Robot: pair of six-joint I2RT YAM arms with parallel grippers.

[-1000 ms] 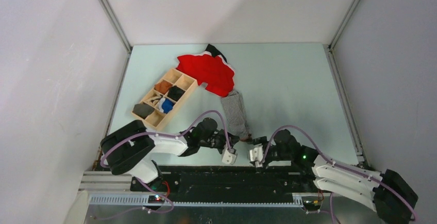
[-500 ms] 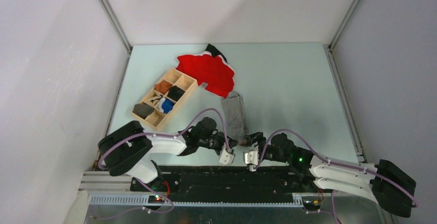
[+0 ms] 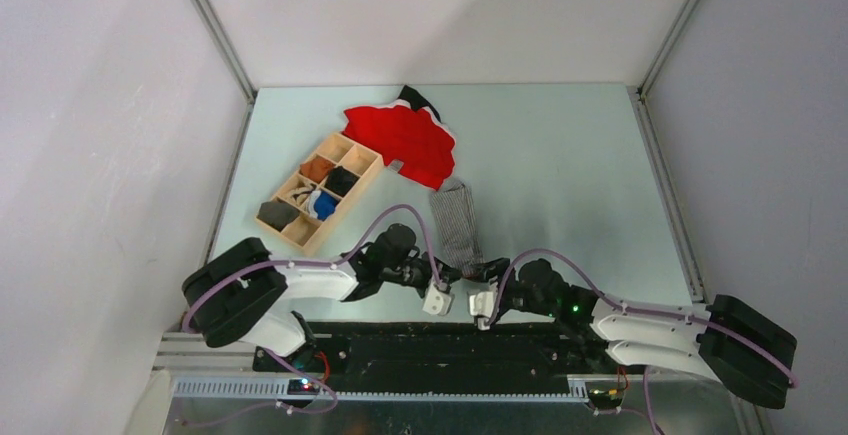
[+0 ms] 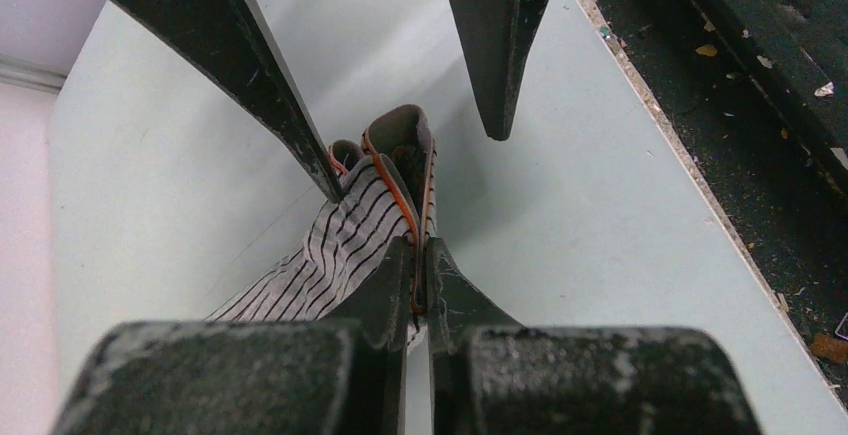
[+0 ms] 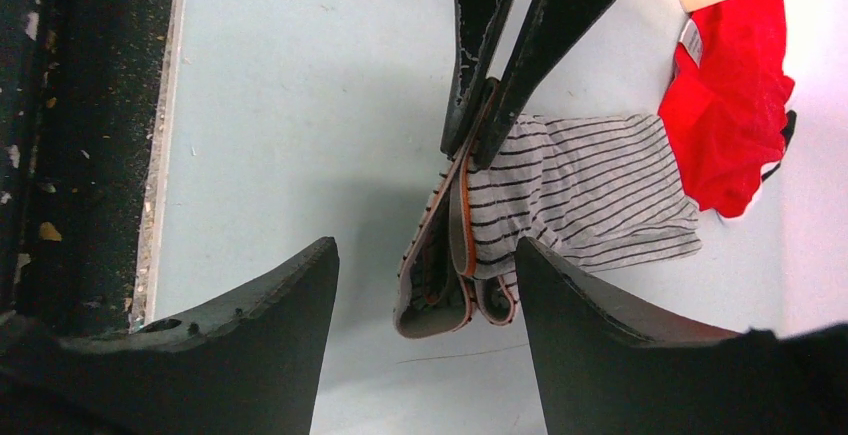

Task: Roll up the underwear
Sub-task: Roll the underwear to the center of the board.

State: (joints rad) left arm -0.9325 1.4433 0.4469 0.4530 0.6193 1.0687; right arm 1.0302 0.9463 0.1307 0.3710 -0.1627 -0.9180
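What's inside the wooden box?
The wooden box holds a brown bundle, a black bundle, a blue-and-white bundle and a grey bundle. Whatever lies under them is covered.

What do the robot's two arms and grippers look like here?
Both the left arm and right arm have white middle shells between black joint housings, with a purple cable looping along each. A green light glows on the right one. The left gripper and right gripper have black, tapering, scuffed fingers.
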